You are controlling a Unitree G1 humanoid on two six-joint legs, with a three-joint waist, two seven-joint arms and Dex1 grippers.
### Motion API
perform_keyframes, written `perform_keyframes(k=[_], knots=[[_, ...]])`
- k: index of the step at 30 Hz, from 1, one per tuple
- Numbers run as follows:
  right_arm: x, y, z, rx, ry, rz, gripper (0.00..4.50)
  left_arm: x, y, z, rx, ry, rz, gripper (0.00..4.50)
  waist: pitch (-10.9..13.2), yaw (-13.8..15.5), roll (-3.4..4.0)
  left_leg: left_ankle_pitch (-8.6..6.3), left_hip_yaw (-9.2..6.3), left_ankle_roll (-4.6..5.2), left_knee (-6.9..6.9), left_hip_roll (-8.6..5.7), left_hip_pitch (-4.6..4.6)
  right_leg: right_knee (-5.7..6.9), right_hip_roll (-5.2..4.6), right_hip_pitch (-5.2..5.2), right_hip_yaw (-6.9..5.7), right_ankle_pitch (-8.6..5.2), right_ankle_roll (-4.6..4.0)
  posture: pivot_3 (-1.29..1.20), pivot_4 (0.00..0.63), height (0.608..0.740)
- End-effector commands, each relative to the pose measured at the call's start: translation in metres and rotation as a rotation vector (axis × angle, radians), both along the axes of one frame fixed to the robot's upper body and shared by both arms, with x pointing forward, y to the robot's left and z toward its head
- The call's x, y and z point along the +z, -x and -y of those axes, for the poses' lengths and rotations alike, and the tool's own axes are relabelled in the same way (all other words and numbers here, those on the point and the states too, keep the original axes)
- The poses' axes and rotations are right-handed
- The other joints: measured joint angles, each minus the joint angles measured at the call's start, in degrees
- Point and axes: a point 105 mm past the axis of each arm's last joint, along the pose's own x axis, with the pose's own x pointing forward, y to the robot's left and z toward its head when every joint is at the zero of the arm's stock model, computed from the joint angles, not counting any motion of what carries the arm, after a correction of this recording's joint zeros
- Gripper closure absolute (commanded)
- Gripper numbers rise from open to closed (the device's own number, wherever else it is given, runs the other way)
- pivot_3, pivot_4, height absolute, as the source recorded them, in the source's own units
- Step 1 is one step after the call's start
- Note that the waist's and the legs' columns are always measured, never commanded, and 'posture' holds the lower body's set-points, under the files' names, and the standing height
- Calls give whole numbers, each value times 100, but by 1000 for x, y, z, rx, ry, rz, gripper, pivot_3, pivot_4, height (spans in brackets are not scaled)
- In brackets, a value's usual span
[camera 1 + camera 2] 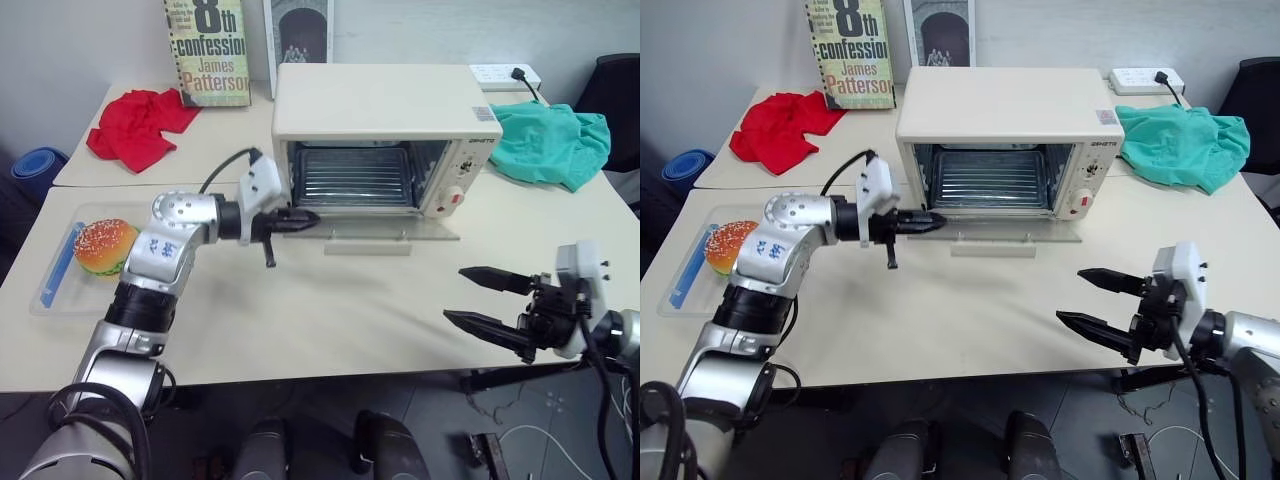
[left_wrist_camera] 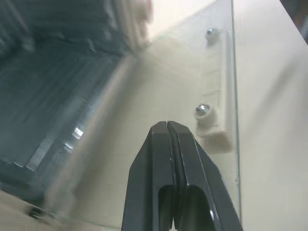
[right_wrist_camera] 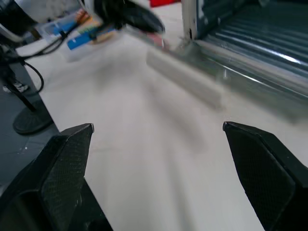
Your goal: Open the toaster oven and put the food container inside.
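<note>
Food container (image 1: pixel 75 265): clear shallow plastic box holding a toy burger, on the tabletop (image 1: pixel 330 320) well to the left of the closed, empty left pincer (image 1: pixel 300 218) at the open toaster oven (image 1: pixel 380 140). Probably light, stiff, slippery; grip a long rim. Right pincer (image 1: pixel 485 300) spread wide, empty.

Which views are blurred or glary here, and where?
Right wrist view: the cream-white toaster oven and its cream bar handle smear; the right hand stays crisp. Left wrist view: the wire rack is soft behind the reflective glass door. Eye views: sharp, evenly lit.
</note>
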Motion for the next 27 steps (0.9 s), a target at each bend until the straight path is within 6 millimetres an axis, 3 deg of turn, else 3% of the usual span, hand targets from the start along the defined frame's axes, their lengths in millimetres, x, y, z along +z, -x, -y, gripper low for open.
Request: perform_keyframes(k=[1, 8, 12, 15, 20, 27], knots=[[17, 5, -13, 43, -21, 59, 0, -7, 8, -3, 5, -70, 25, 4470, 0, 28, 0, -1, 0, -2, 0, 5, 0, 0, 3, 0, -1, 0, -4, 0, 150, 740], [37, 5, -35, 156, -35, 115, 0, -19, 10, 0, 73, -90, 18, 4470, 0, 68, -1, -4, -6, -2, 7, 8, -17, -3, 5, -5, -8, 1, -7, 0, 150, 740], [46, -2, -44, 215, -37, 143, 0, -15, 21, -13, 116, -51, 17, 4470, 1, 31, -1, -6, -2, -1, 6, 9, -17, 11, 9, -5, -7, 2, -5, 0, 150, 740], [48, -11, -54, 259, -30, 150, 0, -4, 32, -29, 181, 28, -20, 3872, 2, 5, -3, -5, 3, -4, 5, 16, -17, 21, 14, -12, -3, 1, -7, 0, 150, 740], [50, -27, -70, 371, -45, 127, 0, 25, 71, -67, 375, 195, -38, 2355, 6, -72, -8, -4, 4, -7, 6, 21, -16, 30, 15, -19, 5, 0, -8, 0, 150, 740], [47, -49, -85, 499, -39, 128, 0, 26, 130, -118, 678, 339, -79, 185, 9, -107, -13, -4, 12, -12, 12, 19, -14, 31, 13, -18, 13, 0, -8, 0, 150, 740]])
